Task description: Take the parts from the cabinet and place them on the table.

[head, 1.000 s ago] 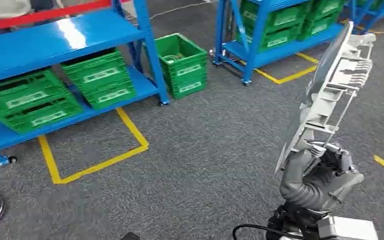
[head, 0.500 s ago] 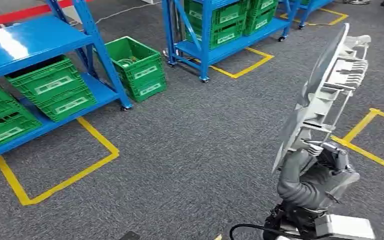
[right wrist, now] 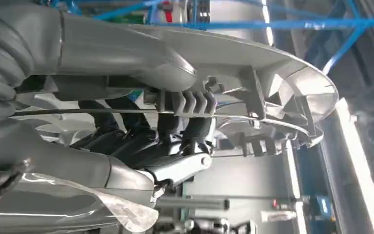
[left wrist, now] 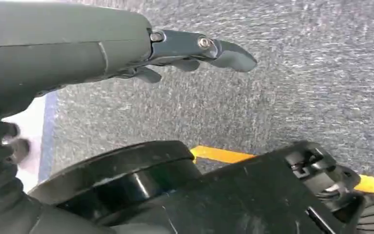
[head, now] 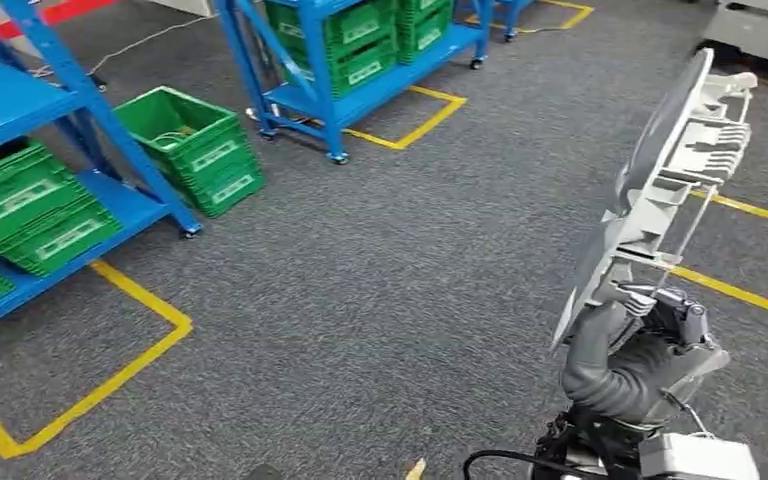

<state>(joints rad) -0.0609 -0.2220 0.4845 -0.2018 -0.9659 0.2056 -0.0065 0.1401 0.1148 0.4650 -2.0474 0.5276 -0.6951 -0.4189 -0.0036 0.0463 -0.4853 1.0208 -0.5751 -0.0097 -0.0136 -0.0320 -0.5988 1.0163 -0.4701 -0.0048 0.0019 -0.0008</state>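
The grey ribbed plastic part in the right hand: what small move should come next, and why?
Probably keep turning and walking to find the table, holding the grip steady. The right hand holds the grey ribbed plastic part upright by its lower end, over grey carpet. The head view shows blue shelving racks with green crates, but no table.

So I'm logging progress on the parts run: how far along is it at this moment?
Done: a grey plastic part is out of the cabinet, gripped upright by the right hand. In hand: the carry, over grey carpet past blue racks with green crates. The left hand hangs with nothing in it, fingers apart. Left: reaching the table and setting the part down.
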